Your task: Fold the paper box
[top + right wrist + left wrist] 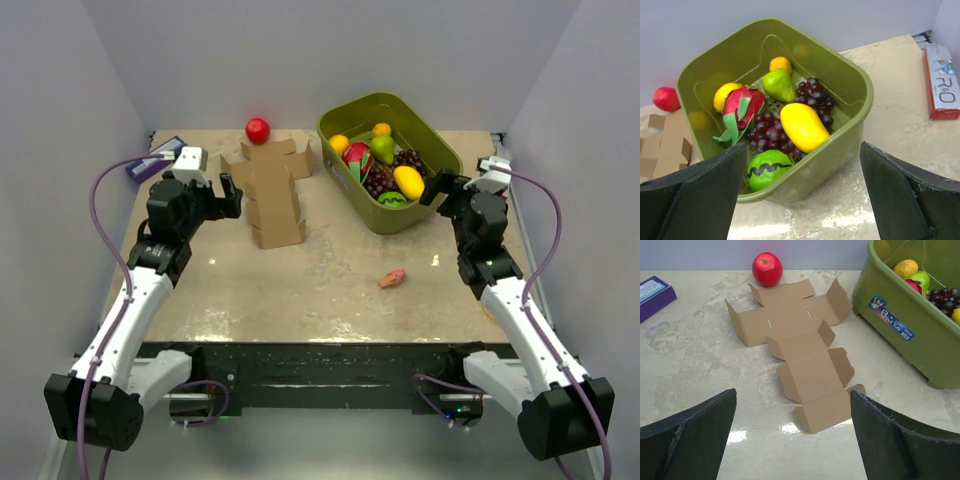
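The paper box (270, 190) is a flat, cross-shaped piece of brown cardboard with its side flaps slightly raised, lying unfolded at the back left of the table. In the left wrist view the paper box (800, 355) stretches away from the camera, its near end between my fingers' line of sight. My left gripper (230, 196) hovers just left of the cardboard, open and empty (792, 395). My right gripper (437, 188) stands open at the near right side of the green bin, nothing between its fingers (802, 146). A corner of the cardboard (665, 145) shows at the left edge of the right wrist view.
A green bin (350, 103) of toy fruit sits at the back right. A red apple (258, 130) lies just behind the cardboard. A purple-and-white flat box (150, 162) is at the far left, a red-and-white slim box (941, 80) at the far right. A small pink item (393, 278) lies mid-table.
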